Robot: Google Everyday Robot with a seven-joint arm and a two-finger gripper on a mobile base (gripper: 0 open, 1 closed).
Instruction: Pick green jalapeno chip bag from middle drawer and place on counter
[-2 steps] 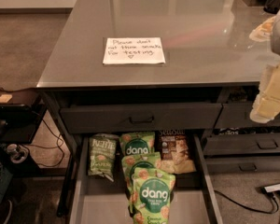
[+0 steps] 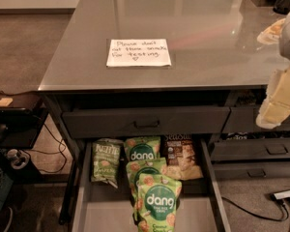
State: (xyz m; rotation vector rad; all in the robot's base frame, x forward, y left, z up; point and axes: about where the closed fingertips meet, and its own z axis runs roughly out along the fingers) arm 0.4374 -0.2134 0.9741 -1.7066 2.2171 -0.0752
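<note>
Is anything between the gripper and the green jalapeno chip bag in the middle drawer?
Nothing lies on the green jalapeno chip bag, at the left of the middle drawer. The dang pouches beside it lie toward the gripper, which hangs at the right by the counter.

Cropped by right edge, at mid-height: pale cream gripper point(image 2: 279, 99). Cropped by bottom edge: wide dark-grey metal middle drawer point(image 2: 81, 197), front bright-green dang pouch point(image 2: 158, 204).

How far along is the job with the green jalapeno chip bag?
Done: the middle drawer stands open. In hand: the gripper hangs at the right, by the counter edge, away from the bag. Left: the green jalapeno chip bag lies in the drawer's back left; picking and placing remain.
</note>
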